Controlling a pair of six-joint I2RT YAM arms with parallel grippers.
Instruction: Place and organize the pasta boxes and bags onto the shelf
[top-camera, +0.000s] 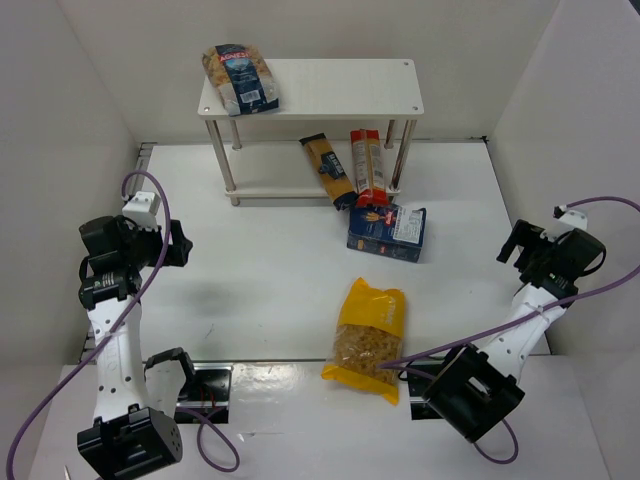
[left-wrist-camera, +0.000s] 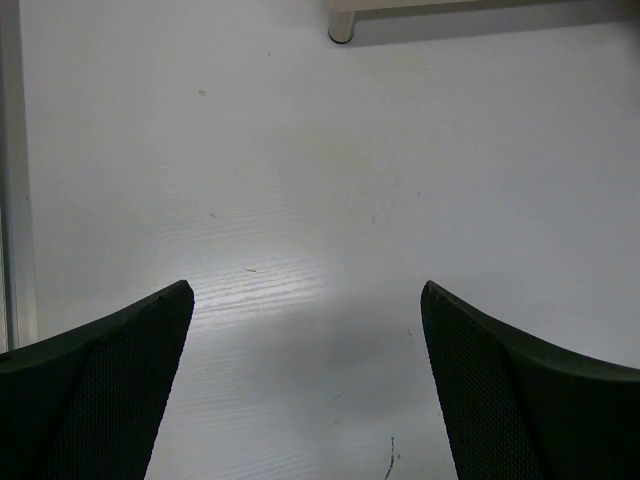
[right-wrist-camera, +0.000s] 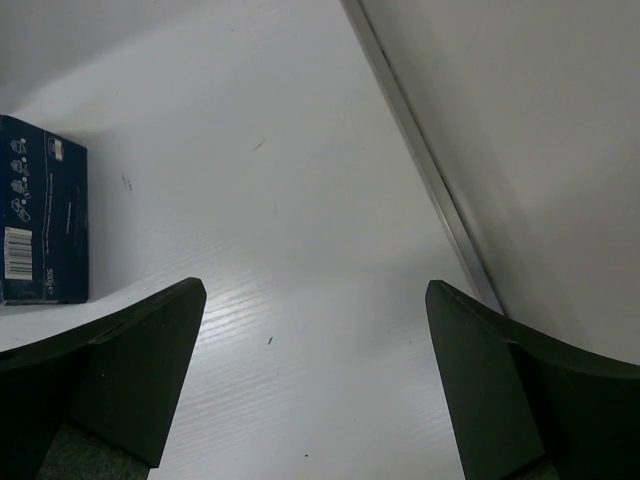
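The white two-tier shelf (top-camera: 340, 88) stands at the back. A clear bag with a dark-blue label (top-camera: 240, 78) lies on its top board at the left. The yellow-blue spaghetti pack (top-camera: 328, 170) and the red-orange pack (top-camera: 368, 166) lie partly on the lower board. The flat dark-blue box (top-camera: 387, 232) lies in front of them; its edge shows in the right wrist view (right-wrist-camera: 42, 225). The yellow bag of short pasta (top-camera: 367, 340) lies near the front. My left gripper (top-camera: 178, 245) (left-wrist-camera: 307, 330) is open and empty at the left. My right gripper (top-camera: 512, 245) (right-wrist-camera: 315, 330) is open and empty at the right.
White walls close the table on the left, back and right. A metal rail runs along the right wall (right-wrist-camera: 420, 160). A shelf leg foot (left-wrist-camera: 342, 28) shows at the top of the left wrist view. Purple cables hang from both arms.
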